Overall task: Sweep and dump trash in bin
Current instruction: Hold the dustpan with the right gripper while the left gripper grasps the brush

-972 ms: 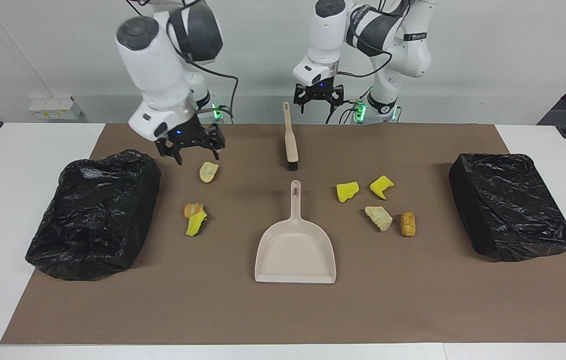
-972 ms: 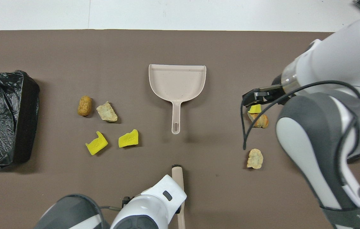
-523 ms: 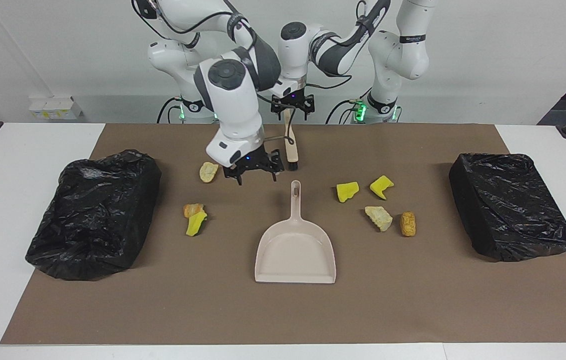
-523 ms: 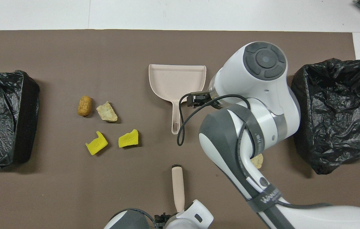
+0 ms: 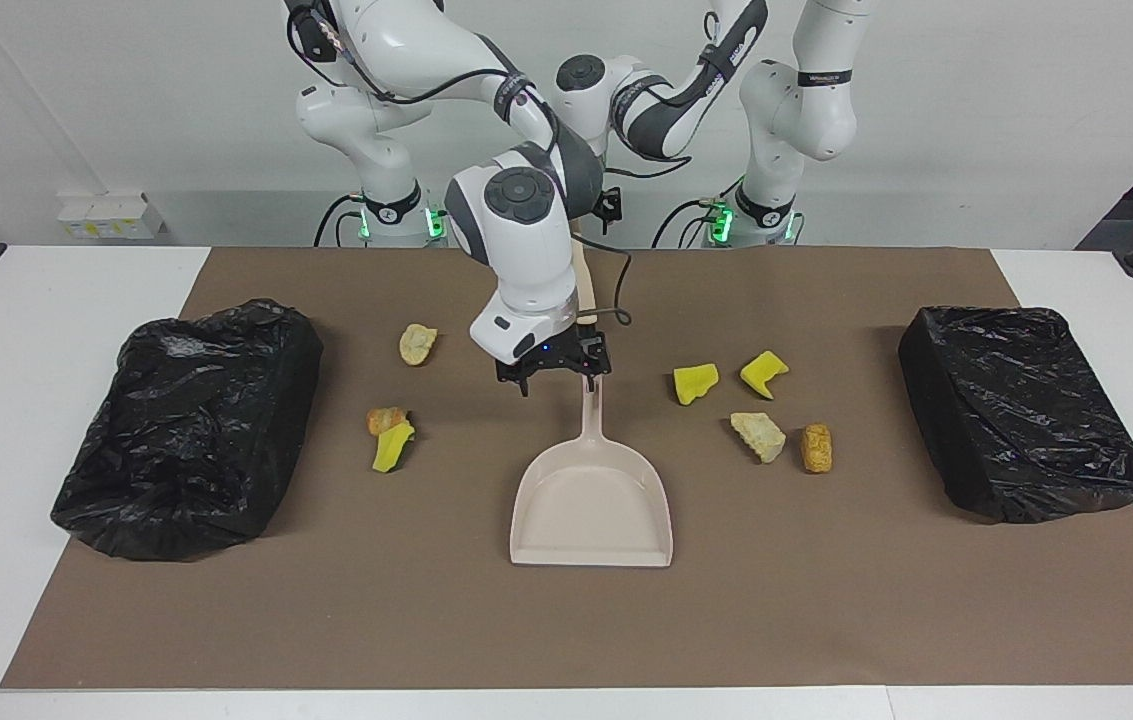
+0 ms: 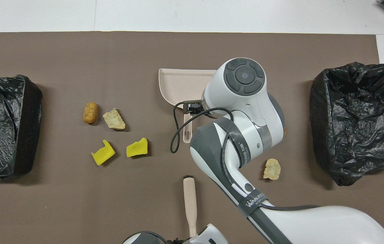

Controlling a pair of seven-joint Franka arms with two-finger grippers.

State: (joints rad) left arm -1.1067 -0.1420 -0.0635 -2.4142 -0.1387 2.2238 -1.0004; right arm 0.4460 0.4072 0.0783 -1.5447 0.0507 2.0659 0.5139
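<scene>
Reading a clock face laid over the facing view and centred on the dustpan, the right claw is hovering at twelve o'clock, well above the end of the dustpan handle. Its fingers are standing wide, probably so that it can drop around that thin handle. It is not touching the handle yet.

The left claw is hanging over the robots' end of the brush, which is lying further out at twelve o'clock with its bristles pointing at the pan. The right arm is hiding most of this claw, and its fingers seem to be standing wide too, with nothing gripped.

The trash is lying loose on the brown mat. Four chunks are clustering at two o'clock, toward the left arm's end. A beige chunk and an orange and yellow pair are sitting at ten o'clock. The pan's mouth is facing six o'clock, so it will likely need turning toward a cluster.

One black-lined bin is waiting at nine o'clock and the other bin at three. Bare mat is lying open around the pan, leaving sweeping room, but the two arms are crowding each other at twelve o'clock.
</scene>
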